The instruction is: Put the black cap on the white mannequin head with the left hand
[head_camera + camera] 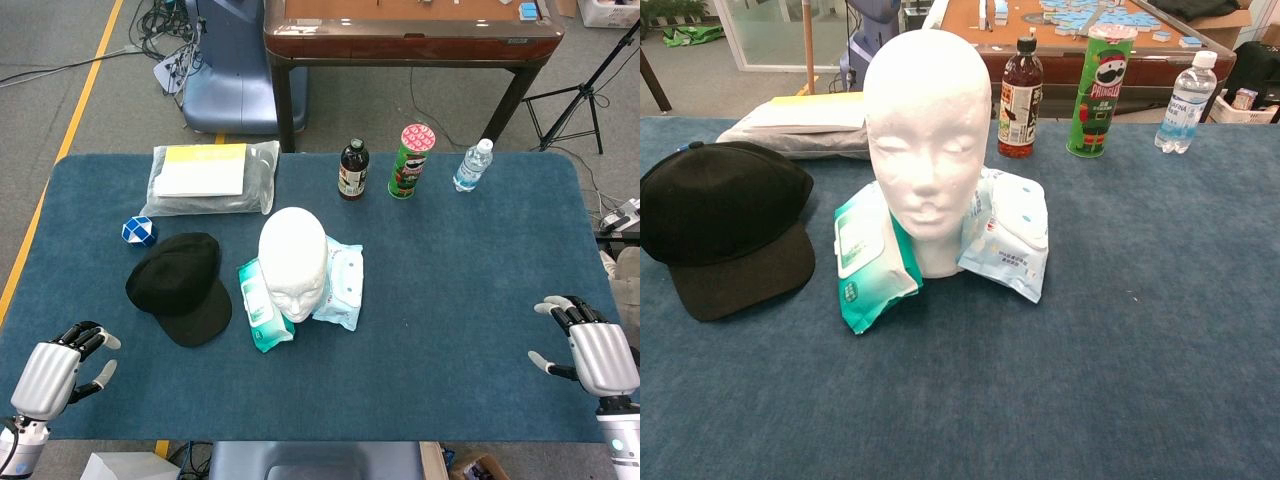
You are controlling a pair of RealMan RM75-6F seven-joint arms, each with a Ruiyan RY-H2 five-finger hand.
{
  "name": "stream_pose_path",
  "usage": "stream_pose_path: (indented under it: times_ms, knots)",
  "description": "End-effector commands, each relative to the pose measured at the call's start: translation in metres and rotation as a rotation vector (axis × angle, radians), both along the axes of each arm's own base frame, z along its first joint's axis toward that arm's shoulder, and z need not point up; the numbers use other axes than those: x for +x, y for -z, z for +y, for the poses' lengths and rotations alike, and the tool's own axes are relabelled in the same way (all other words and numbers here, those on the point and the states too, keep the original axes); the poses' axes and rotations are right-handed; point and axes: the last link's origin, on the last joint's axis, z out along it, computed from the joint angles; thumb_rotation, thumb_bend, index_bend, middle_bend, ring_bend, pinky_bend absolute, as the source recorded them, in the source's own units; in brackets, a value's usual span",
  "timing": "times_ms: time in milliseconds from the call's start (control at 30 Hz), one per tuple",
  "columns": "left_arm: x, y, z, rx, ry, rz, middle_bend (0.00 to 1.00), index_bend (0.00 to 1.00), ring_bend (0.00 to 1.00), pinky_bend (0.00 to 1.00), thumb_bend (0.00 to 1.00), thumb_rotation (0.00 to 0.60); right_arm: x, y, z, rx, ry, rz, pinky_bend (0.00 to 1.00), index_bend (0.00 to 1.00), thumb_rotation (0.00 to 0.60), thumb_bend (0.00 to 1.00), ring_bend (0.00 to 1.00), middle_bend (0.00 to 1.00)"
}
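Note:
The black cap (183, 286) (722, 225) lies flat on the blue table, brim toward me, left of the white mannequin head (292, 263) (928, 130). The head stands upright mid-table, facing me, wedged between two wipe packs. My left hand (62, 369) hovers at the near left corner, well short of the cap, fingers loosely curled and holding nothing. My right hand (592, 350) hovers at the near right edge, fingers apart, empty. Neither hand shows in the chest view.
A green wipe pack (262, 306) and a pale blue one (340, 285) flank the head. Behind stand a dark bottle (352, 170), a Pringles can (411, 161) and a water bottle (472, 166). A bagged yellow pad (208, 176) and a blue-white puzzle ball (139, 231) lie far left.

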Motion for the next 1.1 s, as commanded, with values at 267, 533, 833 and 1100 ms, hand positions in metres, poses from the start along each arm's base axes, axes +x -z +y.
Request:
stream_pose_path:
  times_ms: [267,533,833,1100]
  knots:
    - [0.001,0.002,-0.004,-0.024,-0.009,0.010,0.46,0.48,0.29,0.53,0.31,0.600,0.003,0.004,-0.004,0.010,-0.003,0.008,0.38,0.32,0.600,0.12,0.20,0.28]
    - [0.009,0.014,-0.013,-0.064,0.033,0.013,0.46,0.50,0.29,0.53,0.33,0.600,0.002,0.003,-0.005,0.013,0.005,0.002,0.38,0.32,0.600,0.12,0.20,0.28]
    - [0.037,0.038,-0.012,-0.063,0.119,-0.043,0.68,0.68,0.41,0.51,0.32,0.600,0.004,0.001,0.000,0.021,-0.018,-0.012,0.38,0.32,0.600,0.12,0.20,0.28]
    - [0.056,0.061,-0.004,-0.052,0.126,-0.035,0.91,0.84,0.52,0.51,0.09,0.600,0.004,-0.004,0.003,0.020,-0.030,-0.030,0.38,0.32,0.600,0.12,0.20,0.28]
